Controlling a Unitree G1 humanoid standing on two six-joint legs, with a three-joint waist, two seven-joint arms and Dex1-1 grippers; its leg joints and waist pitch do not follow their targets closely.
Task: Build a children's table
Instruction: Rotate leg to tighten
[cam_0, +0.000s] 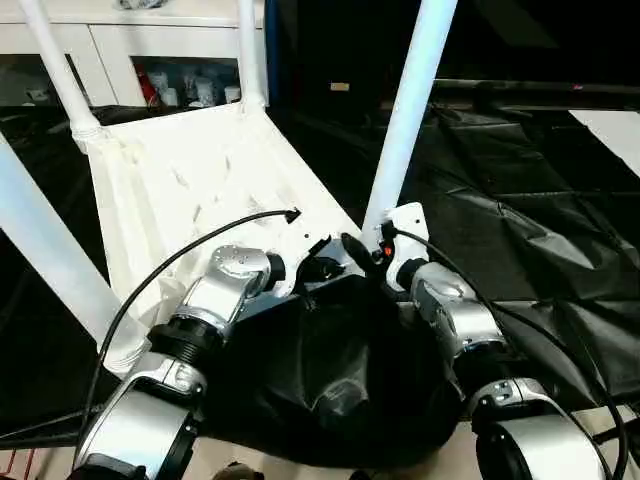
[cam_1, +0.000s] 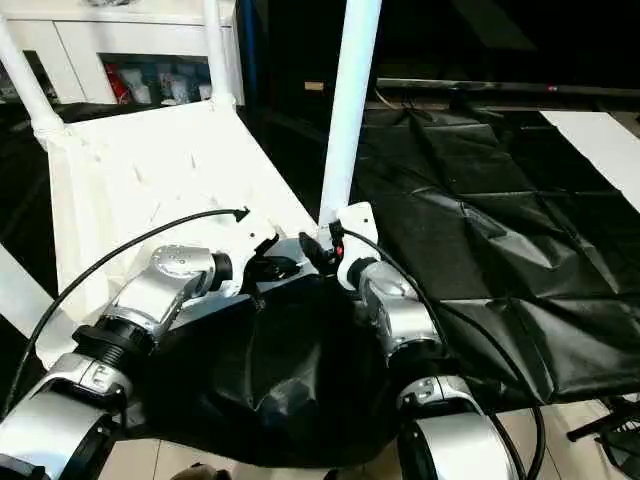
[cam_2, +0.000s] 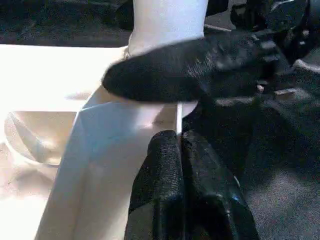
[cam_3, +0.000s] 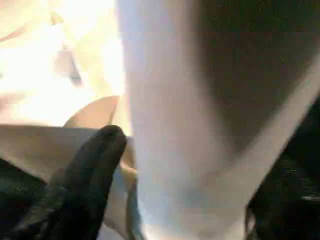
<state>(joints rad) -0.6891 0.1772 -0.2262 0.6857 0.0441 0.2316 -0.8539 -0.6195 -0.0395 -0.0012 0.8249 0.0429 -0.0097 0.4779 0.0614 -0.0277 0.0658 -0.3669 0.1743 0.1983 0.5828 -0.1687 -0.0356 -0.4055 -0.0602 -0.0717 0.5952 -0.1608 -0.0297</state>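
The white tabletop is lying upside down on black sheeting, with four white legs standing up from its corner sockets. The left gripper is resting at the near right corner, fingers closed on the tabletop's thin rim. The right gripper is straddling that corner's leg, fingers spread apart.

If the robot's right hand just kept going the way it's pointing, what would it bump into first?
Most likely the white table leg standing in the tabletop's near corner socket. The right hand points at the leg's base, which rises close ahead of its fingers in the wrist view. How much gap remains is unclear.
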